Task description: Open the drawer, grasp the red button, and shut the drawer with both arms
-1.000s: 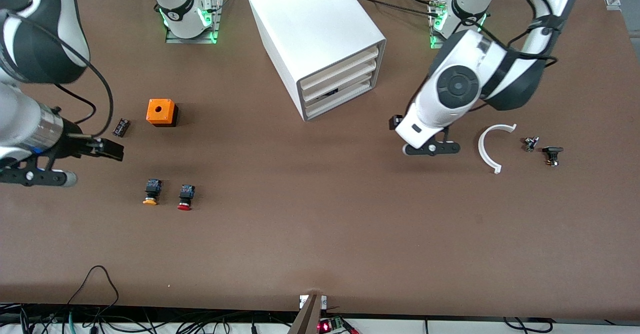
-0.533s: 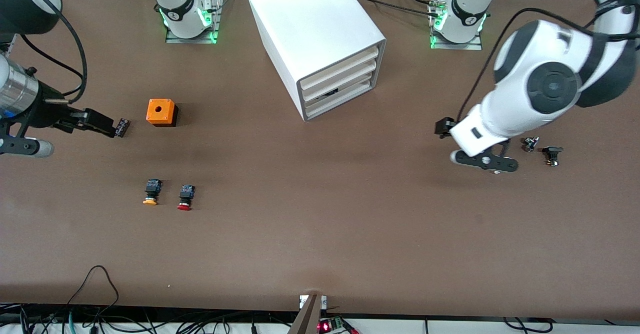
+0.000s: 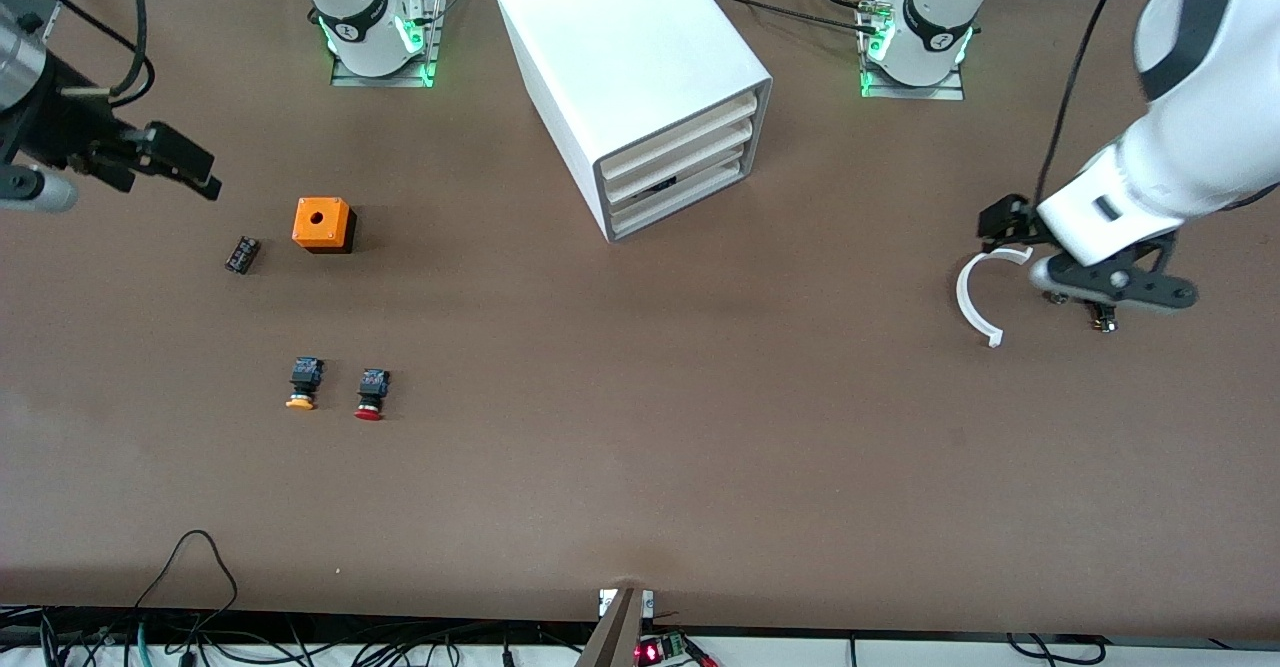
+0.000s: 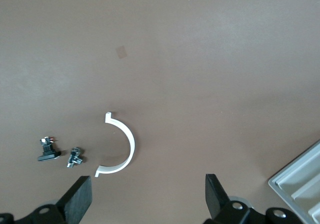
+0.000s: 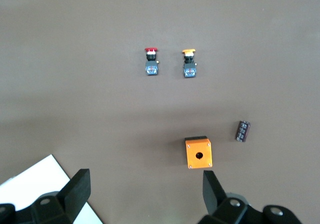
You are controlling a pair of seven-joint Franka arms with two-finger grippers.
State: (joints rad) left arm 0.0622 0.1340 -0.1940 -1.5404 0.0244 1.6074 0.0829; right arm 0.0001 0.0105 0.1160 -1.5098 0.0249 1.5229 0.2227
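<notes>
Both grippers have been swung outward since earlier frames. Nearest the camera, the red-capped push button (image 3: pixel 370 393) lies beside a yellow-capped twin (image 3: pixel 303 384), at seven o'clock from the shut middle cream-fronted drawer (image 3: pixel 676 168). Fingers spread, the left gripper (image 3: pixel 1003 226) hangs over a white plastic arc (image 3: pixel 974 296); the right gripper (image 3: pixel 190 172), likewise spread, is held at the table's edge.

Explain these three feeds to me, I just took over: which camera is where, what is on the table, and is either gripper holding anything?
The wide picture looks down from across the table at two white robot arms. The other two come from cameras on their wrists. The left gripper hangs open over a white curved plastic clip and small black parts. The right gripper is open above the table's end, near an orange box with a hole. Neither holds anything. The red-capped push button lies beside a yellow-capped one. The large white three-drawer cabinet stands between the bases; its middle drawer looks shut.
</notes>
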